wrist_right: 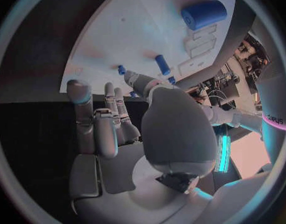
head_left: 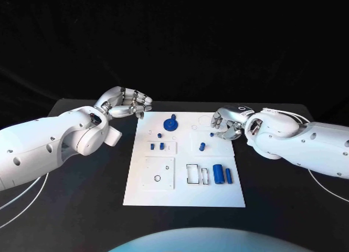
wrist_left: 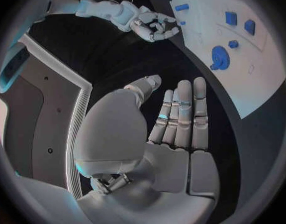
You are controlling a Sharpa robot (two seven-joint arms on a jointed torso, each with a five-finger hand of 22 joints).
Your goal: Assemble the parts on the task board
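The flat white rectangular task board (head_left: 184, 195) lies mid-table on the black table (head_left: 295, 210), carrying the small blue parts: a round blue disc (head_left: 170, 124) near its far edge, a thick blue cylinder (head_left: 218, 174) near the right side; the silver left hand (head_left: 126, 102) hovers off the far-left corner, fingers partly curled, side by side, empty; the silver right hand (head_left: 229, 123) hangs over the far-right edge, fingers seemingly curled, holding nothing.

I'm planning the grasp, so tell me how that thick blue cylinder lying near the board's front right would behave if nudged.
The thick blue cylinder lies on its side on the flat white task board, so it would probably roll. It looks rigid and likely light, perhaps slippery for fingertips.
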